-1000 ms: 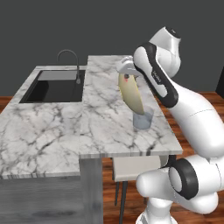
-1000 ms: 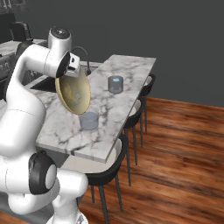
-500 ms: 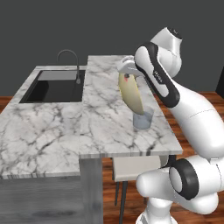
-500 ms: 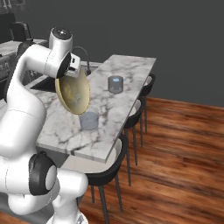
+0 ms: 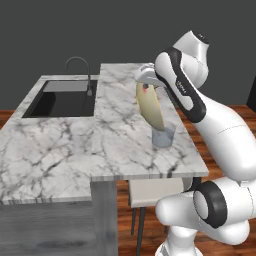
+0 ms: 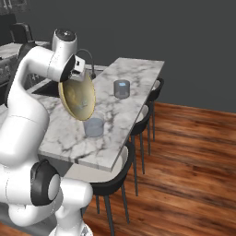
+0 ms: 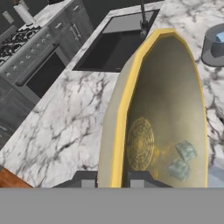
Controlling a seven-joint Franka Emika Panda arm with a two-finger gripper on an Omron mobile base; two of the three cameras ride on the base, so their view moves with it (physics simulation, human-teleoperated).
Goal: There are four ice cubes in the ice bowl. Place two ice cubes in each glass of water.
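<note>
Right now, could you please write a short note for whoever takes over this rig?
End effector: shut on the rim of the ice bowl, held steeply tilted above the near glass.
Ice cubes: two lie low inside the bowl in the hand view.
Far glass stands farther along the marble counter; it holds something blue.
Done: bowl lifted and tipped.
Left: pour the cubes into the near glass, then check both glasses.

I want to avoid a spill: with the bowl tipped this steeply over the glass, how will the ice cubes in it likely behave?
The ice cubes look smooth and sit loose on the steep inner wall of the ice bowl, so they will probably slide rather than roll. Both lie side by side, so they may drop together. Being small, they should fit the glass of water below, though a splash seems possible.
</note>
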